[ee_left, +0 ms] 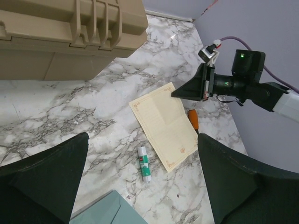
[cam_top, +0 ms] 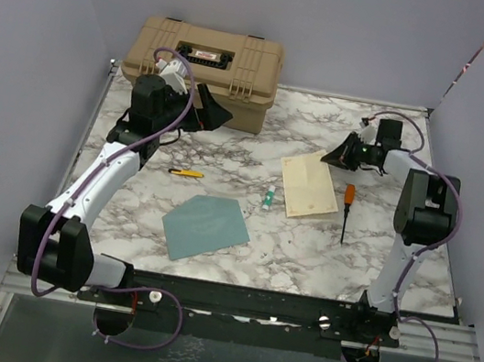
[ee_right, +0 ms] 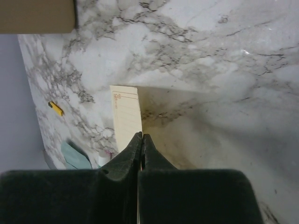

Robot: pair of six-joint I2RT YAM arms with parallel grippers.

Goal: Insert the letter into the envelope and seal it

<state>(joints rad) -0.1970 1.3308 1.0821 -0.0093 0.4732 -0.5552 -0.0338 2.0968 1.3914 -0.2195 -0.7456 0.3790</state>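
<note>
Marble counter (cam_top: 305,247): your right gripper (ee_left: 173,94) sits pressed together at the letter's (ee_left: 163,126) far corner. Left gripper (cam_top: 214,113) hangs spread wide.

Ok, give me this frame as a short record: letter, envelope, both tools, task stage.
letter: held by the right tool, right of the envelope, not touching it
envelope: flat on the table, untouched
right tool: shut on the letter's far corner
left tool: open, empty, near the tan case
stage: letter not yet in envelope
</note>
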